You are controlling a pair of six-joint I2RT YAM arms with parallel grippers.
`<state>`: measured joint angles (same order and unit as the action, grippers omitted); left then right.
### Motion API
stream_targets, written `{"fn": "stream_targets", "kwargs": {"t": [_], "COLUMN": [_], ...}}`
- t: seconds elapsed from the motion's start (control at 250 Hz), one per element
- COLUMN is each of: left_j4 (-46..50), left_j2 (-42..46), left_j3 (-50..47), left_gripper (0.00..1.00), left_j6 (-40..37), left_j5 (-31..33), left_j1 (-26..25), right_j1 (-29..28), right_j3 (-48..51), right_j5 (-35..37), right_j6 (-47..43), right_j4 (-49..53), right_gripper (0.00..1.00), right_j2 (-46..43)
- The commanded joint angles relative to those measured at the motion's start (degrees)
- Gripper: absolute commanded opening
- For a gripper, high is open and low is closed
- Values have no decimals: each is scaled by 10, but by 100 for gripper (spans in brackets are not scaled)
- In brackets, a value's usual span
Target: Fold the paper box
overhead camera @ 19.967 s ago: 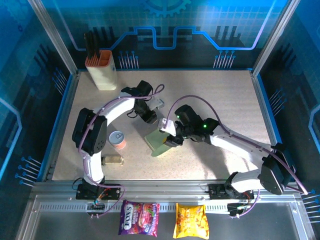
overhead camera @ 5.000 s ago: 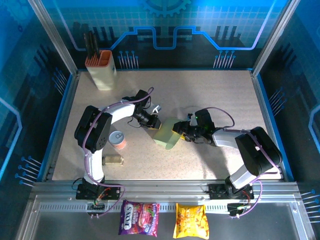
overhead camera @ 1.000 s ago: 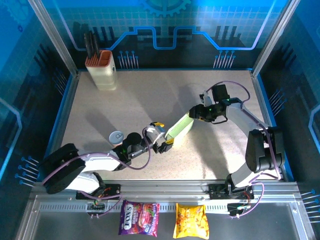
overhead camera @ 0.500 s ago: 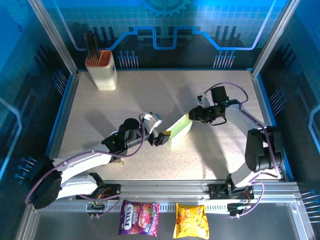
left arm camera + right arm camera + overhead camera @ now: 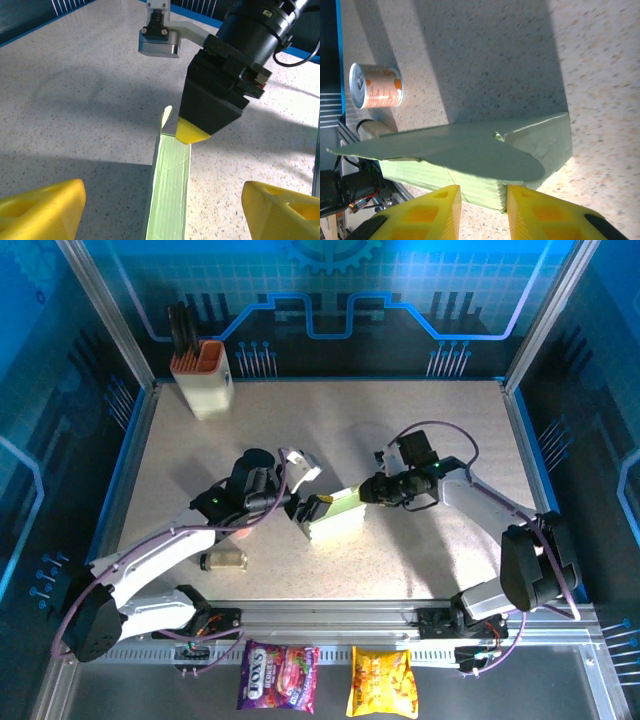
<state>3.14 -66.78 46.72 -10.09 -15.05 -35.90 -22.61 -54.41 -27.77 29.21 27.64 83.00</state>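
The paper box (image 5: 338, 512) is a pale green, opened-out cardboard box lying mid-table between both grippers. My right gripper (image 5: 366, 490) is shut on its right end. In the right wrist view the box (image 5: 470, 150) fills the gap between the yellow fingers of that gripper (image 5: 482, 192), and a rounded flap juts out above them. My left gripper (image 5: 303, 508) sits at the box's left end. In the left wrist view it (image 5: 162, 200) stands wide open, and the narrow green edge (image 5: 172, 170) runs between its fingers untouched. The right gripper's yellow fingertip (image 5: 192, 131) rests at the box's far end.
A cream holder with an orange rim (image 5: 203, 380) stands at the back left. A small jar (image 5: 225, 560) lies near the front left. An orange-and-white can (image 5: 375, 85) stands to the left of the box. Two snack packets (image 5: 278, 675) lie in front of the table's edge.
The right gripper has carried the box down and to the right, from raised and tilted to low over the table. The left arm has swung up so its open gripper meets the box's left end.
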Motion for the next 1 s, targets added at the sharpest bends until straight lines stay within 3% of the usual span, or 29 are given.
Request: {"fn": "stream_targets", "kwargs": {"t": [0.0,0.2,0.316,0.42,0.687,0.995], "left_j4": [70,153,201,253,342,412], "left_j2": [11,4,-9,-27,-80,-193], "left_j3": [30,72,100,128,184,250], "left_gripper": [82,82,82,82,87,90], "left_j6": [-37,-87,-120,-167,-267,-345], "left_j5": [-35,-50,-58,-71,-102,-85], "left_j1": [12,20,21,21,20,14], "right_j1": [-37,-86,-88,-67,20,33], "right_j3": [14,26,16,4,0,12], "right_j5": [26,26,38,67,62,49], "right_j6": [50,86,64,34,-9,-11], "right_j4": [-12,-31,-6,36,73,67], "right_gripper": [31,31,33,34,37,47], "right_j2": [-22,-41,-62,-90,-147,-156]}}
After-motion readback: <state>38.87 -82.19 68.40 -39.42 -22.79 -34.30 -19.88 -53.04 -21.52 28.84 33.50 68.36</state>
